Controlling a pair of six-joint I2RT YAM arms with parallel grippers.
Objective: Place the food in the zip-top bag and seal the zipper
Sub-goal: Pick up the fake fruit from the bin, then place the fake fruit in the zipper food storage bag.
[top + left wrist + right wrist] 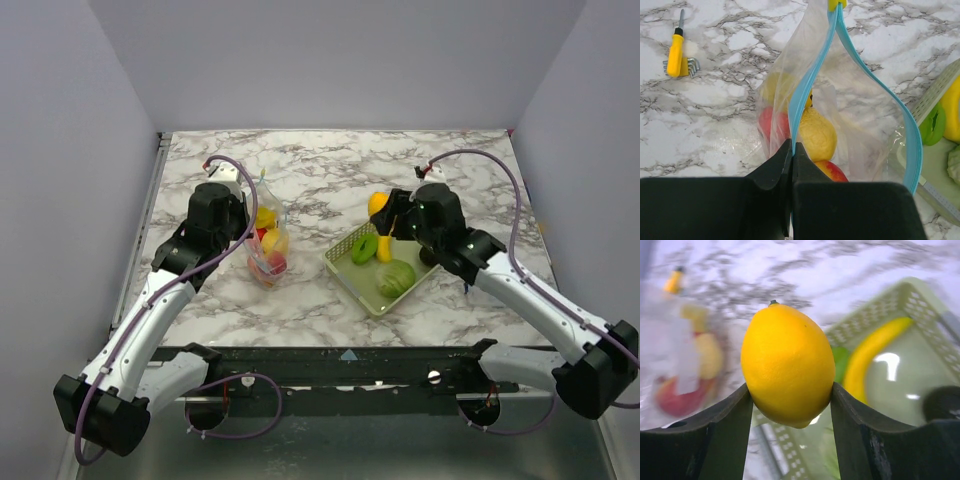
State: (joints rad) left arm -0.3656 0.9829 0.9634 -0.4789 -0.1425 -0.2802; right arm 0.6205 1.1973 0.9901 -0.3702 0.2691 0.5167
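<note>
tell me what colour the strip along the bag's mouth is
Light blue. The zipper shows best in the left wrist view.

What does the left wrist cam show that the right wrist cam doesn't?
Left wrist only: the left gripper shut on the zipper, with the zip-top bag mouth gaping open. Right wrist only: the right gripper holding a lemon. Both: the bag with food inside, and the basket holding a banana.
</note>
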